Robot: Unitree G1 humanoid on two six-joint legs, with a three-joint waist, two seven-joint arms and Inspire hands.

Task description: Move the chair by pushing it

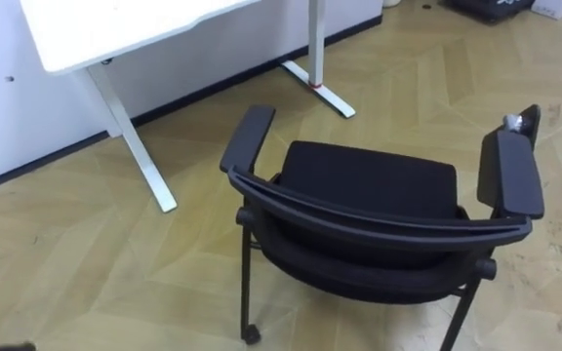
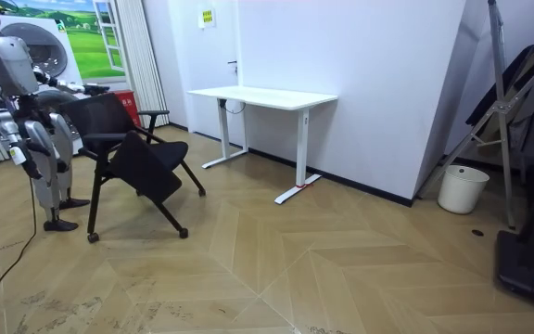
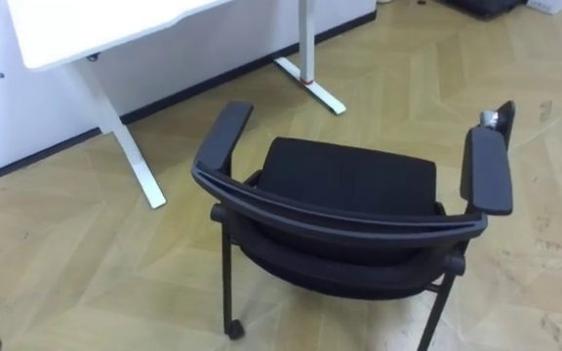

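One black chair [image 1: 369, 180] | near white desk [image 1: 115, 29] | robot behind | right hand [image 2: 29, 165] seemingly hanging, grip untellable | wall label [image 2: 207, 16] illegible

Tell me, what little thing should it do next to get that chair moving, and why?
Probably lift the hand, which hangs by its side in the room view, onto the chair's backrest. The robot stands right behind the chair, the backrest's top edge lies bare just below its eyes, and the desk stands ahead.
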